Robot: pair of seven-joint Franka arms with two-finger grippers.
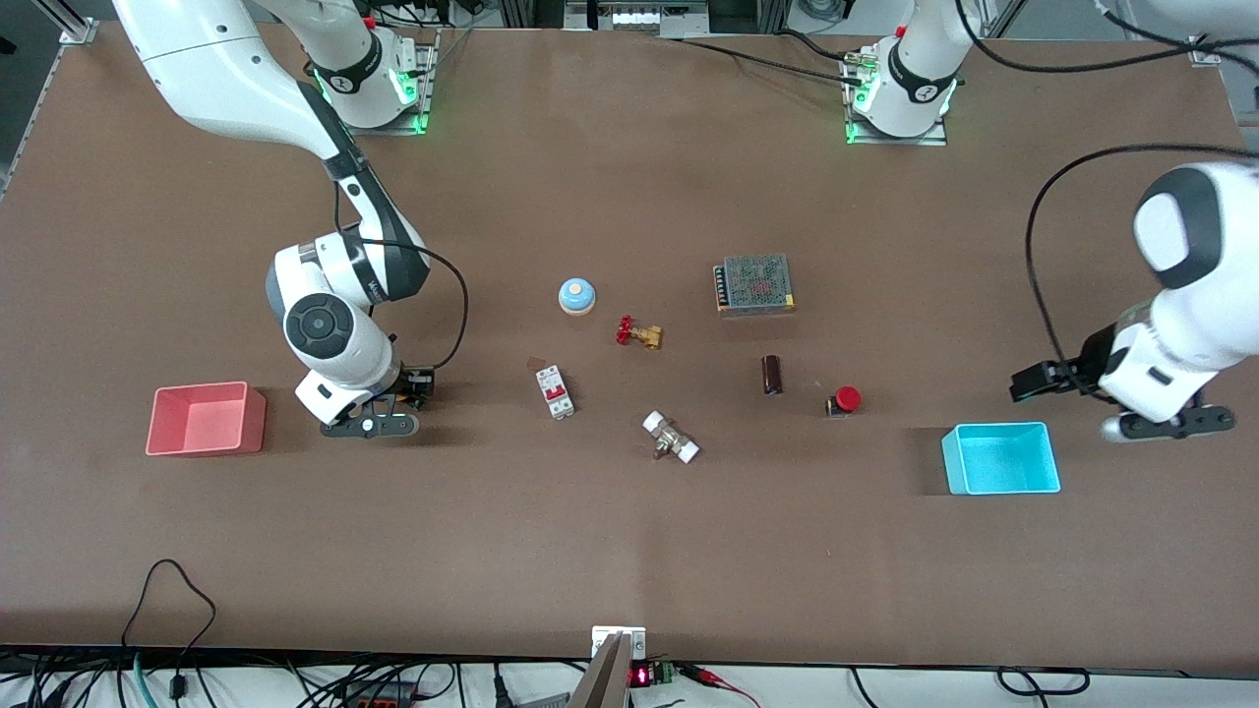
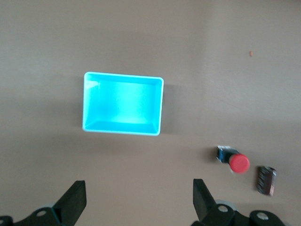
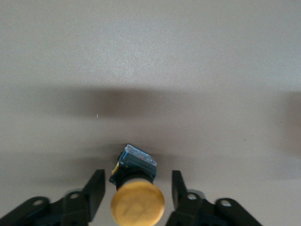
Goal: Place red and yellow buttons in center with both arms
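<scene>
Right wrist view shows the right hand (image 3: 134,188) spread around the yellow button (image 3: 137,200), its jaws opening, while the left hand (image 2: 139,200) waits spread near the red button (image 2: 239,163).

2 robot arms, each with 1 gripper: the right gripper (image 3: 134,190) and the left gripper (image 2: 138,200); 2 push buttons, 1 red button (image 1: 844,400) and 1 yellow button (image 3: 136,195); 2 bins, 1 pink bin (image 1: 206,419) and 1 cyan bin (image 1: 1000,458); 1 bell (image 1: 576,296); 2 valves, 1 red-handled valve (image 1: 638,332) and 1 white-ended valve (image 1: 671,437); 1 circuit breaker (image 1: 555,391); 1 metal power supply (image 1: 754,284); 1 dark cylinder (image 1: 772,375)
</scene>
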